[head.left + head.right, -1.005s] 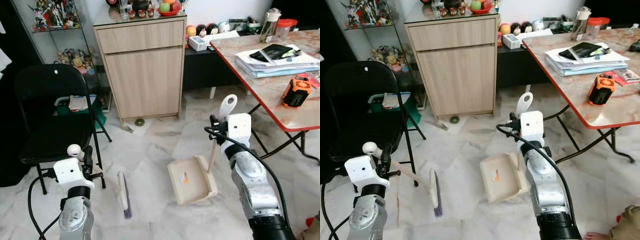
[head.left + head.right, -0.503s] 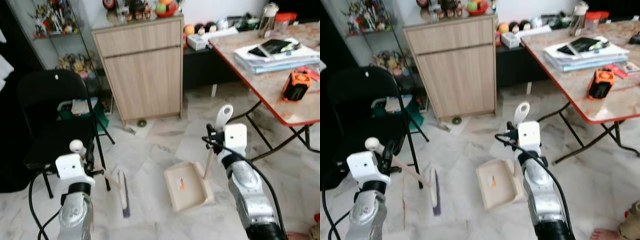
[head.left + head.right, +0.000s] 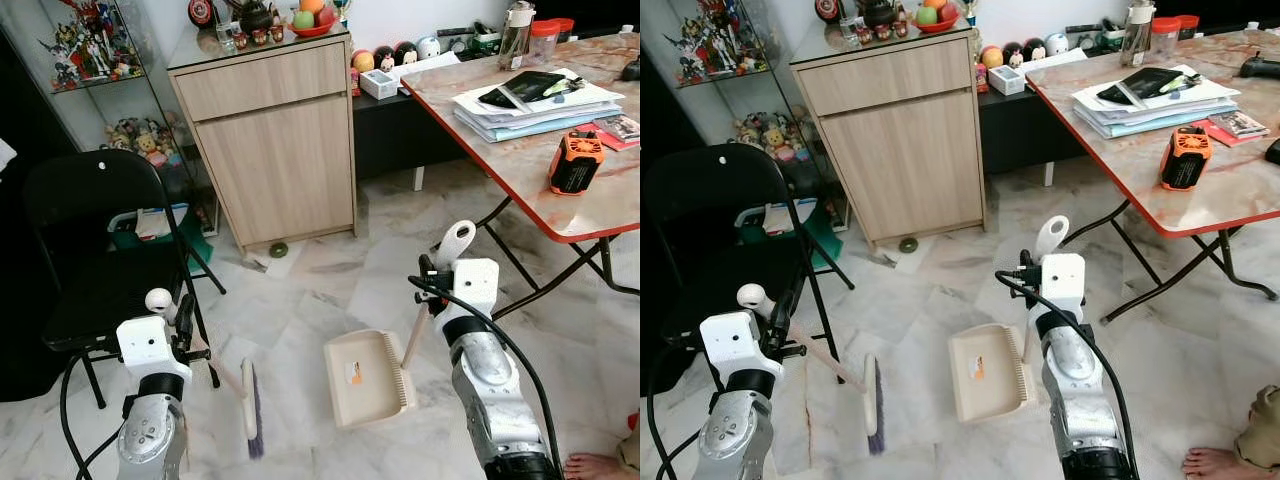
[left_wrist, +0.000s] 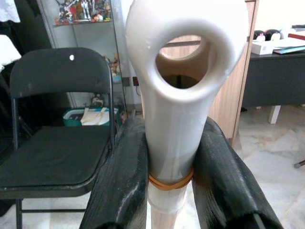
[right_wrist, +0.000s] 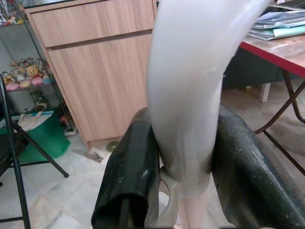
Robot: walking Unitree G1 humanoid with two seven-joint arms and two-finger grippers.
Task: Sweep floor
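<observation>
The left gripper (image 4: 169, 186) clamps the white-capped wooden handle of a small broom (image 3: 250, 410), its bristles on the pale marble floor (image 3: 300, 300) beside a black folding chair (image 3: 95, 250). The right gripper (image 5: 183, 176) clasps the white handle of a beige plastic dustpan (image 3: 365, 378), resting flat between the arms. Ahead stands a light wooden cabinet (image 3: 265, 140); a red-edged folding table (image 3: 540, 150) crowds the right

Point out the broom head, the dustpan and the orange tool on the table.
broom head (image 3: 250, 408), left eye view, on the bristles.
dustpan (image 3: 360, 378), left eye view, on its tray.
orange tool (image 3: 576, 162), left eye view, on its body.
</observation>
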